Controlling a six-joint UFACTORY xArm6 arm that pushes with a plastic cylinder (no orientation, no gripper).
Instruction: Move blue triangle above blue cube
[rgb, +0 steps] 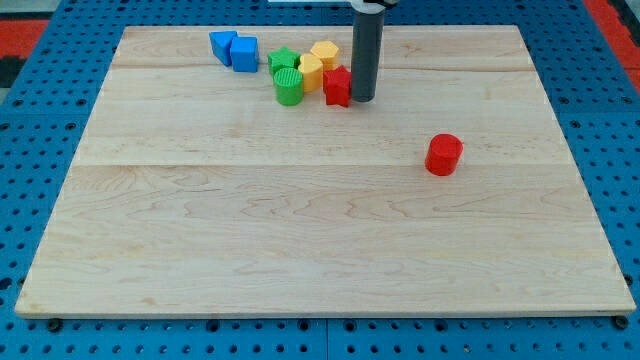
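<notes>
The blue triangle (222, 44) lies near the view's top left, touching the left side of the blue cube (244, 54). My tip (363, 99) stands to the right of both, right beside the right side of a red star-shaped block (337, 87). The rod rises from the tip to the view's top edge.
A cluster sits between the blue blocks and my tip: a green star (284, 62), a green cylinder (289, 86), and two yellow blocks (311, 70) (324, 54). A red cylinder (443, 154) stands alone at the right. The wooden board (320, 250) rests on a blue pegboard.
</notes>
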